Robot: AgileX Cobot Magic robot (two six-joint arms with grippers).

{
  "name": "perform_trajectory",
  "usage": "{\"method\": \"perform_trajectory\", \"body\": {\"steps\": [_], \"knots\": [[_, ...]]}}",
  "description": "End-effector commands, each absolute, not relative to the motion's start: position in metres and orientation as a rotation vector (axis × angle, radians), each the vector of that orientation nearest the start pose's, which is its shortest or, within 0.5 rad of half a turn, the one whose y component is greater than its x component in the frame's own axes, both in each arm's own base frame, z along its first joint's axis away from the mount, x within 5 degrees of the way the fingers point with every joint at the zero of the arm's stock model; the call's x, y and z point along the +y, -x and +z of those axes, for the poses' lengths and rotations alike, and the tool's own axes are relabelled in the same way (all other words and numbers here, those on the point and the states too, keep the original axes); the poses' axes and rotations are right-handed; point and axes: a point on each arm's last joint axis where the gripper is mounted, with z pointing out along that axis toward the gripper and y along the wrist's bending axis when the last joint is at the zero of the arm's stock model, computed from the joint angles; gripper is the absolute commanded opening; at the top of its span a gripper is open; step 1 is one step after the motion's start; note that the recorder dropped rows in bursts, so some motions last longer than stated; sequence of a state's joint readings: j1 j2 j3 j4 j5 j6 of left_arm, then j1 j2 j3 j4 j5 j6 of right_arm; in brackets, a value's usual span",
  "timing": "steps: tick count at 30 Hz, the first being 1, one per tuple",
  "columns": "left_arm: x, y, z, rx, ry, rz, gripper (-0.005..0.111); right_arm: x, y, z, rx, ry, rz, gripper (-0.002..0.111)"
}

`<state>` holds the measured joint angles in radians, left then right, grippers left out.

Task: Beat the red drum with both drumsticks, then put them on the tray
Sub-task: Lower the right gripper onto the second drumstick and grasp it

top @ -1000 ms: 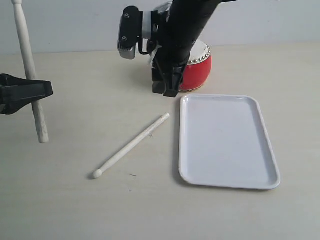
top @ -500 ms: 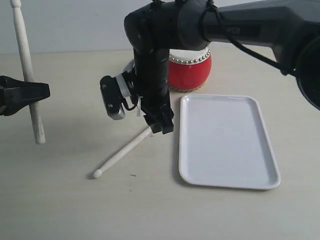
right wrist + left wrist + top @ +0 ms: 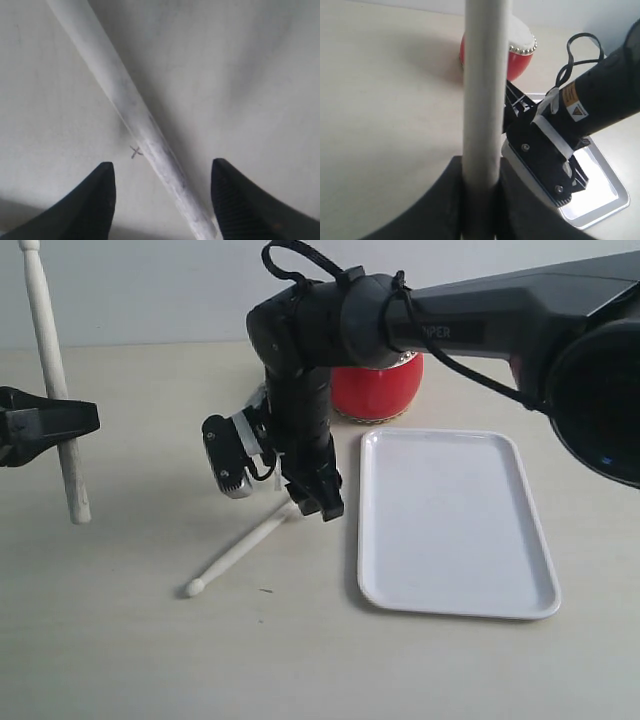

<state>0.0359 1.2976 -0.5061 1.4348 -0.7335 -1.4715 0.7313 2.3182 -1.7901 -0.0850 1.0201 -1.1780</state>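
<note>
one drumstick [image 3: 50, 360] is held upright at the left of the scene, clamped in the closed fingers of the left gripper [image 3: 72, 422]. the second drumstick [image 3: 238, 552] is seen lying on the table [image 3: 130, 640], just left of the tray [image 3: 455, 540], with its rounded tip pointed near and left. the right gripper [image 3: 325, 504] is lowered over its far end, with the fingers [image 3: 95, 200] spread on either side of the shaft and nothing clenched. the red drum [image 3: 385, 390] is set just beyond the tray, partly hidden by the right arm.

Glossy red drum [image 3: 385, 392], matt wooden drumsticks [image 3: 240, 548], smooth white tray [image 3: 455, 525].
</note>
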Motion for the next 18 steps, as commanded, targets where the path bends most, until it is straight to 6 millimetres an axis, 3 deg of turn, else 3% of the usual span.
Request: {"method": "perform_trajectory", "body": {"steps": [1, 6, 13, 18], "knots": [[-0.0515, -0.2264, 0.2245, 2.062, -0.280, -0.804, 0.000, 0.3089, -0.3533, 0.1206, 1.695, 2.522, -0.150, 0.054], [-0.0515, -0.2264, 0.2245, 2.062, -0.280, -0.804, 0.000, 0.3094, -0.3537, 0.1183, 1.693, 2.521, -0.151, 0.052], [-0.0515, -0.2264, 0.2245, 2.062, -0.280, -0.804, 0.000, 0.3092, -0.3536, 0.1183, 1.699, 2.518, -0.150, 0.032], [-0.0515, -0.2264, 0.2244, 2.063, -0.282, -0.803, 0.000, 0.3090, -0.3534, 0.1182, 1.704, 2.520, -0.149, 0.030]]}}
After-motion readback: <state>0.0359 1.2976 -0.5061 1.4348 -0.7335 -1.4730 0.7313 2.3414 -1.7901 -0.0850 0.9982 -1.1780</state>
